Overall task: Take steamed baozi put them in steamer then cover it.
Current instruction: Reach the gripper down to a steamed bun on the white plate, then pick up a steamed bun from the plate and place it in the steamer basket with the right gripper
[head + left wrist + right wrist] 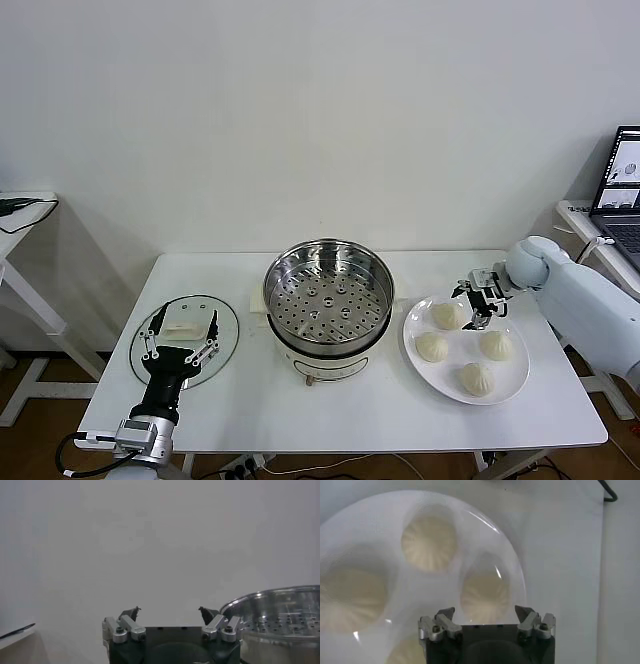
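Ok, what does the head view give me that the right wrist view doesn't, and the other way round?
Head view only: the empty steamer, the glass lid with the open left gripper over it, and all four baozi together. Right wrist view only: the pleats on the baozi ahead of the open fingers. Both: the white plate and the right gripper above it.

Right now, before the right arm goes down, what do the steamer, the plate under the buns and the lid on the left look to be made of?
Round shiny steamer pot: stainless steel by its mirror-bright walls, with a perforated tray. Flat white plate: probably glazed ceramic, given its glossy glare. Round clear lid: apparently glass, since the table shows through, with a white handle. Cream-white pleated buns: soft, matte dough.
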You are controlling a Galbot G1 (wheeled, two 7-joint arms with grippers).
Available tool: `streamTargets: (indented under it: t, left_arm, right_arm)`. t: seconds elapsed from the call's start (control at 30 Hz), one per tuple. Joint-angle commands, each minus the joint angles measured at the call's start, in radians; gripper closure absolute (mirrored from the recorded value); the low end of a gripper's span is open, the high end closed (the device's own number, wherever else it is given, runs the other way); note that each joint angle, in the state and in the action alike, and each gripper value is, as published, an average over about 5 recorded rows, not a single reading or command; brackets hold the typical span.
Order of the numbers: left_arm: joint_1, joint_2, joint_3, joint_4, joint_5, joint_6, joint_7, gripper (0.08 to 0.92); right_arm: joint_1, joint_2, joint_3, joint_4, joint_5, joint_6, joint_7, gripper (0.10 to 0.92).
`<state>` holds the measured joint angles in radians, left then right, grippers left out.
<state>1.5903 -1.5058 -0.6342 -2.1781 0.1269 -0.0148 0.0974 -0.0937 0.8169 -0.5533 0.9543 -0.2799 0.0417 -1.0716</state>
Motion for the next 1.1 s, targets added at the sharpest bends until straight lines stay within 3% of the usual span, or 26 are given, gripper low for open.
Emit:
streamTargets:
  t: [0.03, 0.53, 0.8, 1.1]
  left_arm:
    - [0.000, 0.000, 0.001, 0.004, 0.001, -0.002, 0.002, 0.177]
    - [-0.001, 0.001, -0.005, 0.010, 0.009, -0.010, 0.003, 0.177]
    - [0.000, -0.002, -0.005, 0.004, 0.014, -0.012, -0.001, 0.177]
    - [0.007, -0.003, -0.003, -0.009, 0.018, -0.012, -0.001, 0.177]
  right_arm:
    - [0.021, 0.058, -0.023, -0.066, -0.031, 0.004, 0.002, 0.203]
    - [0.000, 0.061, -0.006, -0.063, -0.052, 0.006, 0.007, 0.213]
    - [-0.005, 0.052, -0.002, -0.043, -0.056, 0.005, 0.008, 0.381]
    - [0.033, -0.054, -0.053, 0.085, 0.026, 0.002, -0.004, 0.406]
